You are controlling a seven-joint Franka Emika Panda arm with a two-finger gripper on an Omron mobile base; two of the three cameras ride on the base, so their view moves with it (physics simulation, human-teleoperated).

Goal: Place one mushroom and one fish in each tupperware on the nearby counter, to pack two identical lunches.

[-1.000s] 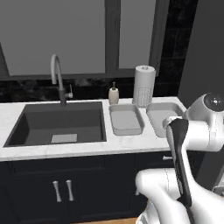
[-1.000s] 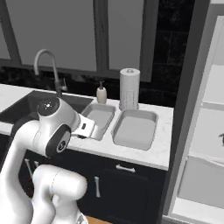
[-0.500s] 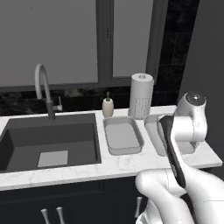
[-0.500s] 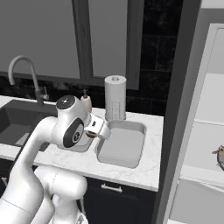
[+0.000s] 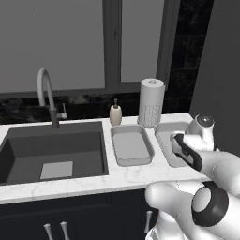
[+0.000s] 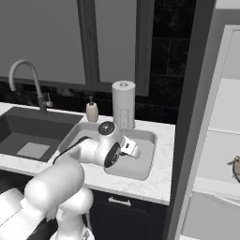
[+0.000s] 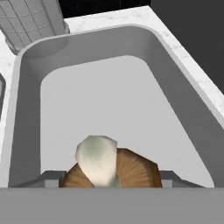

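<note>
In the hand view a mushroom with a brown cap and a pale stem sits between my gripper's fingertips, so the gripper is shut on it. It hangs just above the near end of the right tupperware, whose floor is bare. From the right base view the hand reaches over that same tupperware. The left tupperware lies empty beside the right one on the counter. I cannot make out a fish.
A paper towel roll and a soap bottle stand behind the trays. The dark sink with its faucet lies to the left. A small dark item sits on a white shelf at the far right, too cut off to name.
The whole picture has shifted as the base drove closer and to the right. The arm has swung forward and down, bringing the hand over the right tray.
</note>
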